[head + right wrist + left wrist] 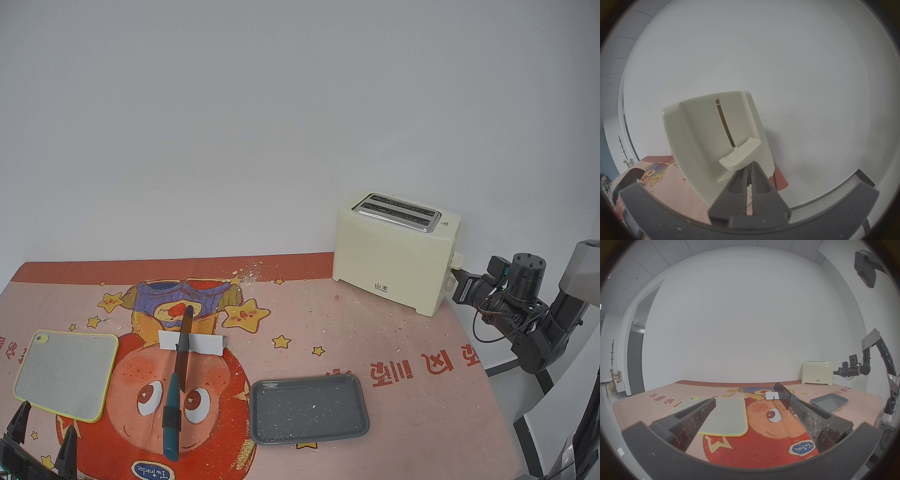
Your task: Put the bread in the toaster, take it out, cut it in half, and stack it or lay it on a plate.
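The cream toaster [395, 257] stands at the back right of the table, its two top slots dark. Its side lever [740, 154] sits near the low end of its slot. My right gripper [455, 278] is at that side of the toaster, shut, and its fingertips [749, 165] lie just under the lever. At the table's near left corner my left gripper [42, 437] is open with nothing between its fingers [693, 416], beside the cutting board [65, 373]. A grey tray [308, 409] lies at the front middle. The knife [176, 387] rests across a small white holder [190, 342].
A printed cartoon mat [262, 350] covers the table and crumbs are scattered over it. The wall rises close behind the toaster. The table's right edge runs just beyond the toaster and tray. Open mat lies between the tray and the toaster.
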Available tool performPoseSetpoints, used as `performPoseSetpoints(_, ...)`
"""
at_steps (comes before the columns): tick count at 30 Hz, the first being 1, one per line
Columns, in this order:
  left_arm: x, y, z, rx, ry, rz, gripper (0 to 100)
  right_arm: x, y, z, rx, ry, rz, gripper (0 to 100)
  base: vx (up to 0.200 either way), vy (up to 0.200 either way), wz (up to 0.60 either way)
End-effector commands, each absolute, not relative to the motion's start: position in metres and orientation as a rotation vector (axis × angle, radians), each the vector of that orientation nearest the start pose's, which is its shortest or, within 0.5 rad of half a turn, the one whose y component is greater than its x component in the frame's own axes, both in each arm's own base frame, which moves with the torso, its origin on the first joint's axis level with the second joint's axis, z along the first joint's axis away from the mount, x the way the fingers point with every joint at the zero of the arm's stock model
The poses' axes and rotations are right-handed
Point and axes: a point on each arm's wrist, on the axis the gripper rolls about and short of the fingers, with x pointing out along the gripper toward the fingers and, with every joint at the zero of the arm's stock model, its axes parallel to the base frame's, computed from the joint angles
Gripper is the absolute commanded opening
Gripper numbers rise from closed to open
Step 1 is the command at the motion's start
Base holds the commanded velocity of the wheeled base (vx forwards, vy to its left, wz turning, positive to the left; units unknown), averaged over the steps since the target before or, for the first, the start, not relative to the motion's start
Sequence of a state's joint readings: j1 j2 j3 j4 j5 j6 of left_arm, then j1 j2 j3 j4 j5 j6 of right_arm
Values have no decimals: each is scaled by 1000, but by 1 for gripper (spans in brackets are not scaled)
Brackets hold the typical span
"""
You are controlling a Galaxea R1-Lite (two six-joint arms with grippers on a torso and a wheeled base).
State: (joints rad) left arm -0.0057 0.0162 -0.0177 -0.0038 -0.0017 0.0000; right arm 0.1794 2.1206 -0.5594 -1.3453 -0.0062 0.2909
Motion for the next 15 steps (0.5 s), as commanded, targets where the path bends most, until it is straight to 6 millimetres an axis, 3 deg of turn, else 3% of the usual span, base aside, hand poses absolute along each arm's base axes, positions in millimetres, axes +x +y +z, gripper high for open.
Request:
performPoseSetpoints(1,-22,0,76,0,8,-8,100,325,60,47,263,297,136,0,0,0,0)
performPoseSetpoints(11,-22,0,76,0,8,-8,100,322,59,47,261,307,136,0,0,0,0)
performPoseSetpoints(15,-22,0,76,0,8,-8,100,319,61,57,265,277,148,0,0,0,0)
